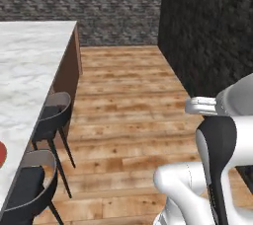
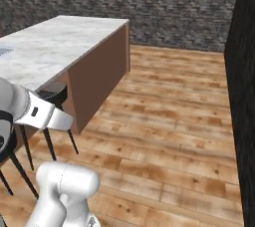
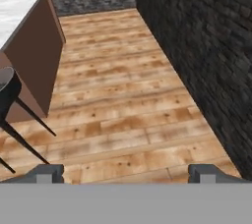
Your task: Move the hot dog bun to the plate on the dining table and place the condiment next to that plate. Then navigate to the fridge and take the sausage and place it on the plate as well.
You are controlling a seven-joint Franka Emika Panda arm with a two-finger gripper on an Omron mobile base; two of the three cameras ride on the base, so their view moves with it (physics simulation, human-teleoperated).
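At the far left edge of the left base view, low down, a small red-orange sliver is seen on the white marble table [image 1: 24, 81]; it is judged to be the rim of the plate [image 1: 2, 154], though too little of it is shown to be sure. Whether the bun lies on it, or whether the condiment stands beside it, cannot be told, since that part of the table is cut off by the frame. Just right of the table edge, 2 dark chairs [image 1: 52, 120] are tucked against the brown wooden base.

In the middle of all 3 views, bare wooden floor [image 1: 128, 100] is spread out, with a grey brick wall across the top. At the right, a dark brick wall [image 1: 207, 36] is seen running into the distance. No fridge and no sausage are to be found in these pictures.

In the hand view, the claw [image 3: 125, 173] is shown with its 2 tips far apart at the bottom corners, fully spread, and nothing is held between them; floor alone is seen through the gap.

From this it is judged that the table part of the task may be finished and that the base is under way toward the fridge. The sausage is not yet fetched, so the fridge must be reached, the sausage grasped and carried to the plate.
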